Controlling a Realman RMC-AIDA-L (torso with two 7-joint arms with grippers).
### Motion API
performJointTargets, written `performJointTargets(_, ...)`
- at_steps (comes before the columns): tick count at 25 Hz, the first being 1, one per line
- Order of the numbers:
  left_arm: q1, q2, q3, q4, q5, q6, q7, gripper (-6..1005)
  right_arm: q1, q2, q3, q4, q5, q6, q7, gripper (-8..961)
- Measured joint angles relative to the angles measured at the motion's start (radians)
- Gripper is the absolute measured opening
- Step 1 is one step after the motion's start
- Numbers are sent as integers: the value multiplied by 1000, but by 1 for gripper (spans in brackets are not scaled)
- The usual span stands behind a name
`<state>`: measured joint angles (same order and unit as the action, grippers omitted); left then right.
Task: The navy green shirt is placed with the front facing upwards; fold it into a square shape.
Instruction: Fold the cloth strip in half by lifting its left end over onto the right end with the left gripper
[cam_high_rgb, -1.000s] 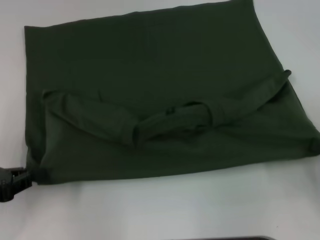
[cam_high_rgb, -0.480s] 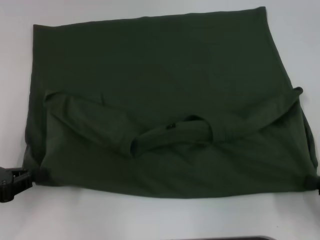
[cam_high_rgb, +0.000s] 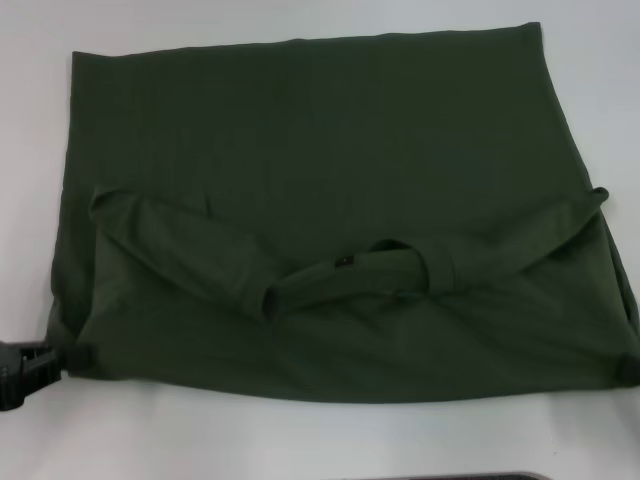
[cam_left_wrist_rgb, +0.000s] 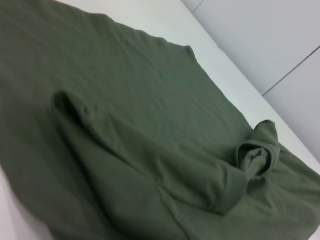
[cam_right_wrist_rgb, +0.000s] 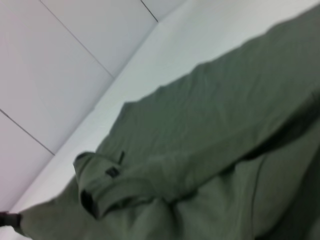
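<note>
The navy green shirt (cam_high_rgb: 320, 150) lies flat on the white table (cam_high_rgb: 300, 430), plain side up with no lettering showing. Both sleeves are folded inward and meet by the small black neck label (cam_high_rgb: 343, 263). My left gripper (cam_high_rgb: 60, 360) is at the shirt's near left corner, shut on the cloth. My right gripper (cam_high_rgb: 632, 368) barely shows at the view's right edge, at the near right corner, and seems shut on it. The folded sleeves also show in the left wrist view (cam_left_wrist_rgb: 165, 165). The label shows in the right wrist view (cam_right_wrist_rgb: 112, 171).
Bare white table runs along the near edge in front of the shirt. A dark strip (cam_high_rgb: 450, 477) shows at the bottom of the head view. Pale wall panels (cam_left_wrist_rgb: 260, 35) stand just beyond the table's far side.
The shirt's right side has slid toward the near edge and squared up, its far hem now lower in the head view. The near right corner moved with the right gripper.
</note>
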<state>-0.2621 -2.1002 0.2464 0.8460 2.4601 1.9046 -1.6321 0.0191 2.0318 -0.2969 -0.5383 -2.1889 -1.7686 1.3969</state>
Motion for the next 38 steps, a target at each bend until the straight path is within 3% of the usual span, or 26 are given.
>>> performJointTargets(10, -35, 13, -47, -13, -36, -2, 1, 27, 90, 0, 92, -7, 5, -72, 1, 49)
performJointTargets(18, -79, 47, -139, -14, -83, 32, 1, 27, 163, -24, 178, -48, 7, -107, 88, 48)
performJointTargets(24, -100, 62, -165, -10, -109, 55, -1, 27, 203, -26, 192, -99, 13, -156, 140, 48)
performJointTargets(31, -99, 66, -166, 1, -136, 71, -6, 27, 207, -23, 192, -105, 15, -158, 141, 47)
performJointTargets(38, -77, 62, -163, 5, -130, 76, 7, 28, 151, -11, 185, -98, 10, -149, 82, 48)
